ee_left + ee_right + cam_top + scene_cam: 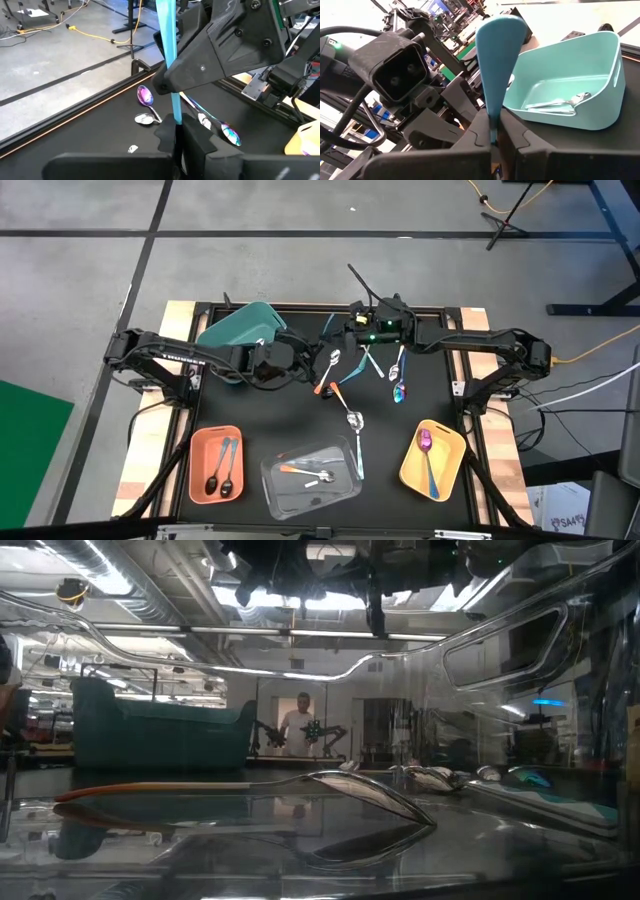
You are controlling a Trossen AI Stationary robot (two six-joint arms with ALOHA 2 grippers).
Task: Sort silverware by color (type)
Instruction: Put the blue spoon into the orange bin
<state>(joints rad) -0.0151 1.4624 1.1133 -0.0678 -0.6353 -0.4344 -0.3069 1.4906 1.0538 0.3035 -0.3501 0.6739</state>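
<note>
A teal-handled spoon (329, 327) is up in the air near the table's far middle, between both grippers. My left gripper (312, 350) comes from the left and my right gripper (340, 338) from the right; each is shut on this spoon. Its bowl is hidden. Loose spoons (370, 362) lie on the black mat below, among them a purple-bowled one (145, 95) and a silver bowl (144, 119). The teal bin (245, 330) holds a silver spoon (560, 104). The salmon bin (215, 463) holds two black-bowled spoons and the yellow bin (432, 458) a purple-bowled one. My left gripper pinches the narrow lower part of the teal handle (176, 112) between its two fingers. The handle stands up out of the fingers, lifted clear of the mat, widening away from them. My right gripper pinches the same handle at its narrow part (492, 131). The broad rounded free end (500, 35) rises above its fingers, and the bowl end is hidden by the fingers.
The clear bin (310, 475) at the near middle holds an orange-handled spoon (250, 785) and a silver one. A silver-bowled spoon (355, 425) lies just beyond its far right corner. A person (300, 725) stands in the room behind the table.
</note>
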